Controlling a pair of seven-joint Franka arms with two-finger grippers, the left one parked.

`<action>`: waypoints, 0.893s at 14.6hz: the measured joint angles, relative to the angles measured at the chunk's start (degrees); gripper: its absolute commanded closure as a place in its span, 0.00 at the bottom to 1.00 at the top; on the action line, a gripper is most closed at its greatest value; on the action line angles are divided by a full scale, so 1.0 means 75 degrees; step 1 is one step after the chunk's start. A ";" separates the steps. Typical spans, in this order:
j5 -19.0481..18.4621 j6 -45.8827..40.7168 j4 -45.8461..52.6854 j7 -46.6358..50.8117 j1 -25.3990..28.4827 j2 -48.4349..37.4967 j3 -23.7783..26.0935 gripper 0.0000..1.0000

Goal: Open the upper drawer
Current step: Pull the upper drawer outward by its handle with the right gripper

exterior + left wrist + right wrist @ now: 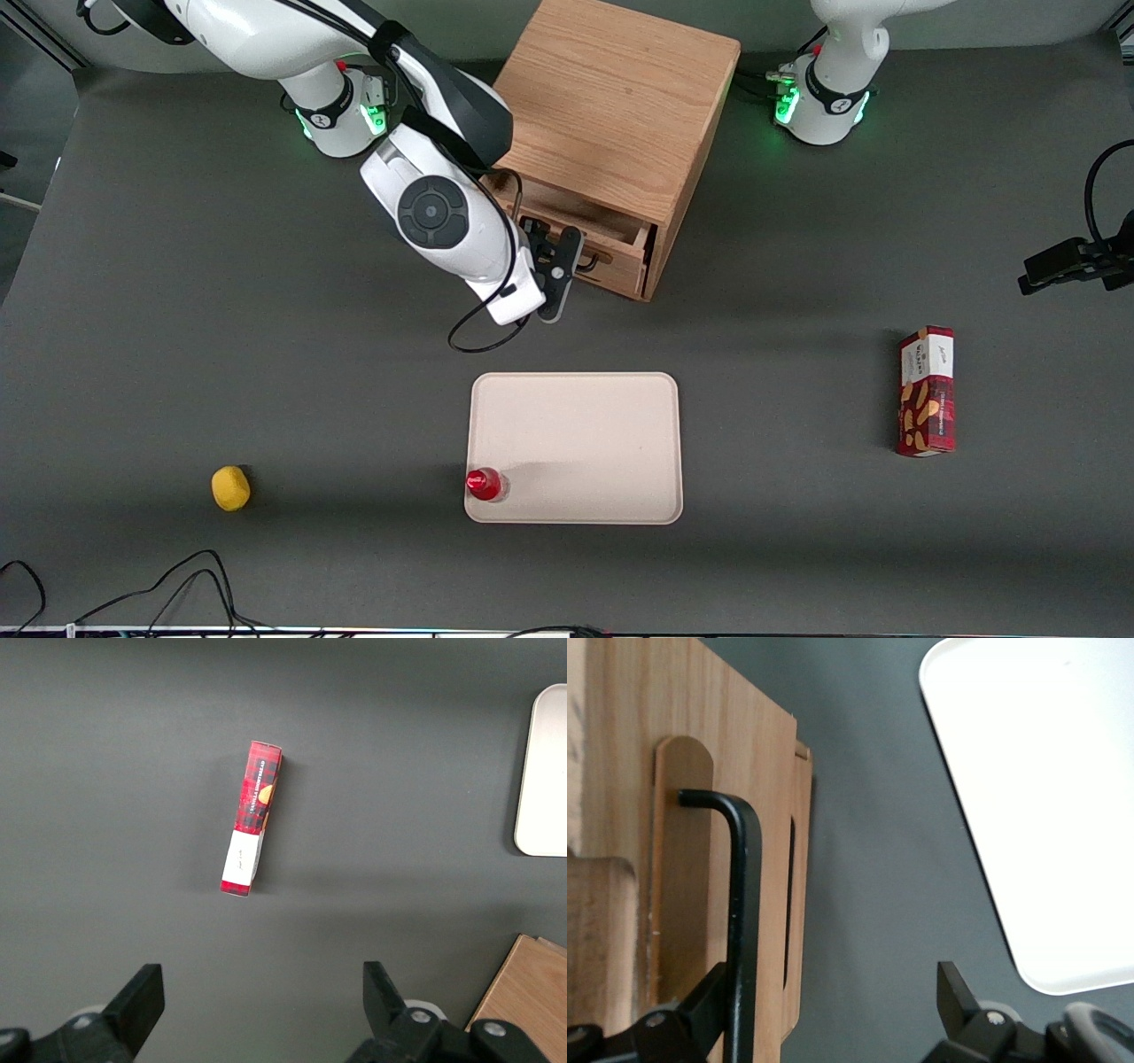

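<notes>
The upper drawer stands pulled partway out of the wooden cabinet, its bare box showing. The gripper sits at its front with fingers spread apart, the black handle just beside one finger. The tray lies at 6 o'clock from the cabinet on the counter.

Bare table separates pincer at upper drawer from tray.

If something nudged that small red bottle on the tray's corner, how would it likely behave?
The red bottle stands upright and narrow at the tray's corner nearest the front camera, so it would probably tip rather than slide. Round, it could then roll off the low rim. The gripper, open, is at the upper drawer, well clear.
</notes>
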 measured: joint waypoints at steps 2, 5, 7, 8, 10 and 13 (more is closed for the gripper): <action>-0.0023 0.0241 0.0013 -0.0010 -0.0112 0.0001 -0.0007 0.00; -0.0049 0.0546 0.0014 -0.0082 -0.0197 0.0007 -0.0097 0.00; -0.0050 0.0691 0.0014 -0.0227 -0.0204 0.0025 -0.0202 0.00; -0.0050 0.0765 0.0014 -0.0304 -0.0206 0.0036 -0.0267 0.00; -0.0050 0.0862 0.0016 -0.0451 -0.0211 0.0067 -0.0377 0.00; -0.0050 0.1117 0.0019 -0.0604 -0.0216 0.0105 -0.0526 0.00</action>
